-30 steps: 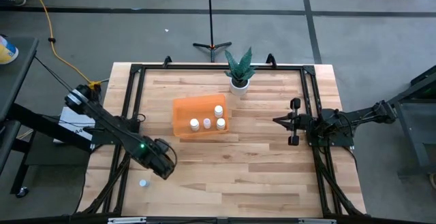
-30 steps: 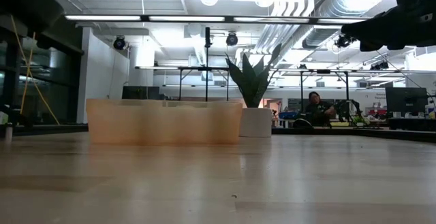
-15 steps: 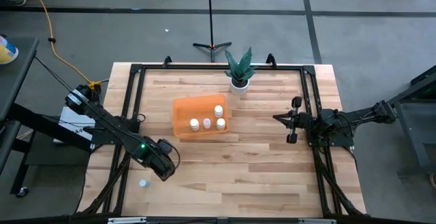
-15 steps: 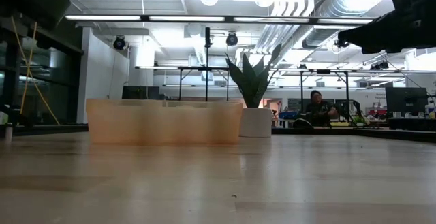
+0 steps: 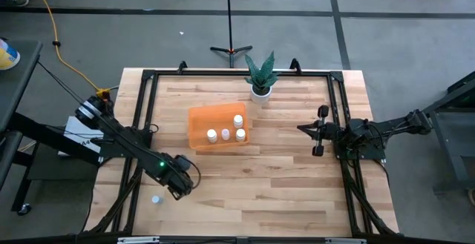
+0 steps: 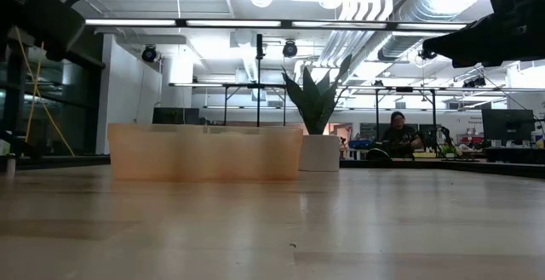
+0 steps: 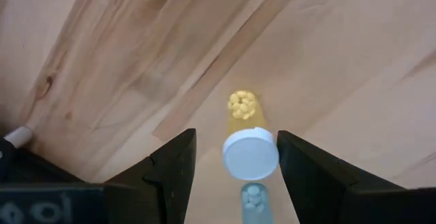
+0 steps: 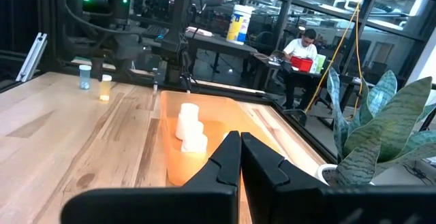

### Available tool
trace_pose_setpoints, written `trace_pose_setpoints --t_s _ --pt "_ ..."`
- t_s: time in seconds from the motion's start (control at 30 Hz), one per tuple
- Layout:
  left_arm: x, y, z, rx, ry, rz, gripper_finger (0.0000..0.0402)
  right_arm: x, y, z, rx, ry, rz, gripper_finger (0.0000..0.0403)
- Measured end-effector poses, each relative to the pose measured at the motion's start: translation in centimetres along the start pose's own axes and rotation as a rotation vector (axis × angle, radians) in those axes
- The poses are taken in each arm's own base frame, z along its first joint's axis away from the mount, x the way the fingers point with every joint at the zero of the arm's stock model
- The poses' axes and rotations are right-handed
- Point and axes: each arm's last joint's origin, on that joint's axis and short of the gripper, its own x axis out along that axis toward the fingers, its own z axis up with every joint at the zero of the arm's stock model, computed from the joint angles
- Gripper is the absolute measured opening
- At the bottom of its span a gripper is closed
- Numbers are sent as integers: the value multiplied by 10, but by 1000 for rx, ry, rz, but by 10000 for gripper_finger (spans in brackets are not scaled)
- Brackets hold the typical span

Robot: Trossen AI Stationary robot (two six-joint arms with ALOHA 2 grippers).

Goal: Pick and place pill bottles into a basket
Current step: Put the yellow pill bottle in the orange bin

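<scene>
L gripper (image 7: 231, 166) has crept further along the table's (image 5: 282, 177) front-left corner over the last sec, now straddling a pill bottle (image 7: 251, 153), fingers spread either side, not yet pinching. A 2nd bottle (image 5: 156, 199) stands nearer the corner. Four bottles sit in the basket (image 5: 200, 129), mid-table. R gripper (image 8: 240, 157) waits near the right edge, pressed together. Likely next: close & lift.

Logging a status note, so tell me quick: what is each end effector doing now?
Left end effector: open, straddling a pill bottle, not gripping.
Right end effector: shut, empty.
</scene>
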Motion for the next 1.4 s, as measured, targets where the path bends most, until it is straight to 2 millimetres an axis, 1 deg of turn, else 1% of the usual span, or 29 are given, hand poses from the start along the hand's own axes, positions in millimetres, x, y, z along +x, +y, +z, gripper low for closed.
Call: trace_pose_setpoints --t_s 0.2,0.67,0.87,1.2,1.4 --pt "6 -2 0 37 27 20 239 0 0 0 -2 4 1 1" --pt "6 -2 0 87 33 19 239 0 0 0 -4 4 -1 4" --pt "6 -3 1 86 -34 32 239 0 0 1 -8 -6 -7 2" --pt "7 -3 -2 101 -20 30 239 0 0 1 -9 -7 -6 4" --pt "17 -7 0 91 13 66 239 0 0 1 -15 -9 -6 2"
